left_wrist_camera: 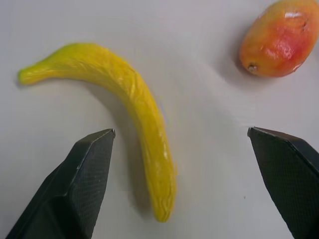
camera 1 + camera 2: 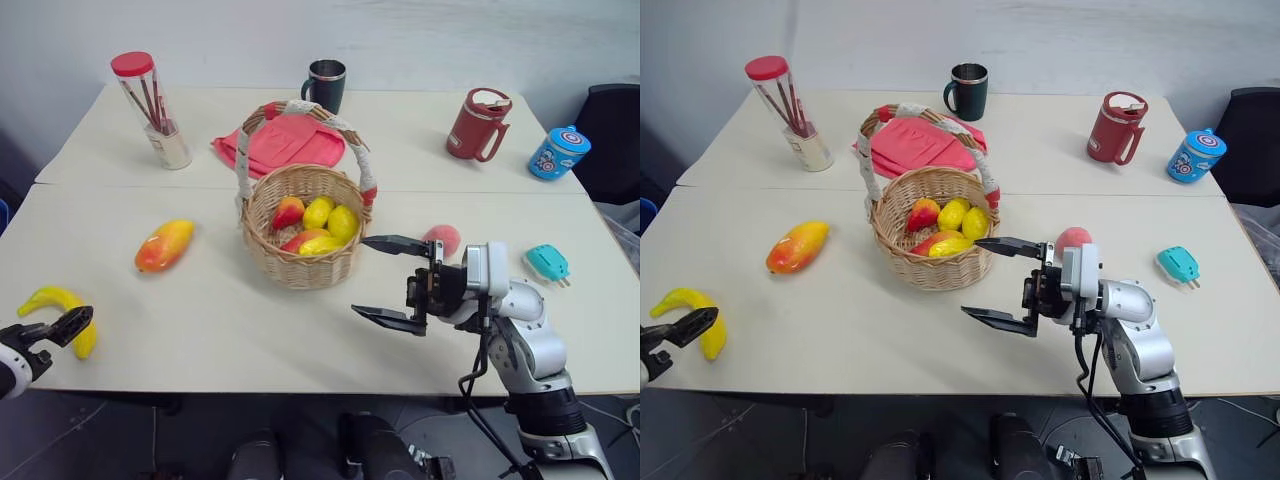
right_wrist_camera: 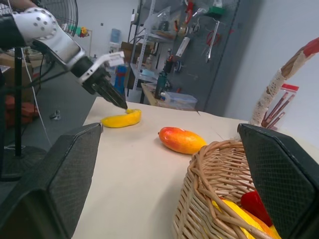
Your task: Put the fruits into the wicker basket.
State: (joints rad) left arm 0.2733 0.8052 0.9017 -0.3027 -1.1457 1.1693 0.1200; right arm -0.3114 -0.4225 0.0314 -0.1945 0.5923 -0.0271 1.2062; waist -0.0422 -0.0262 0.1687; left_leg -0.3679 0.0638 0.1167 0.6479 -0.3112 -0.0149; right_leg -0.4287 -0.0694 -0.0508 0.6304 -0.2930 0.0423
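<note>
The wicker basket (image 2: pixel 303 235) stands near the middle of the table (image 2: pixel 200 320), just in front of the seam between its two tops, and already contains several red and yellow fruits. A pink-red folded cloth (image 2: pixel 280 143) lies directly behind it. The mango (image 2: pixel 164 245) lies on the table between the basket and the left edge, apart from both. The banana (image 2: pixel 62 312) lies near the front left corner. The peach (image 2: pixel 442 240) rests to the right of the basket, partly hidden behind the right gripper.

The left gripper (image 2: pixel 60 327) hangs over the banana at the front left corner, fingers spread wide and holding nothing; in the left wrist view the banana (image 1: pixel 134 109) lies between and ahead of the two fingers (image 1: pixel 79 184), with the mango (image 1: pixel 279 37) farther off. The right gripper (image 2: pixel 395 280) is raised above the table just right of the basket, pointing toward it, fingers wide apart and empty.

Along the back edge stand a clear jar of sticks with a red lid (image 2: pixel 150 110), a dark mug (image 2: pixel 326 85), a red mug (image 2: pixel 480 125) and a blue cup (image 2: pixel 558 152). A teal gadget (image 2: pixel 547 263) lies near the right edge.
</note>
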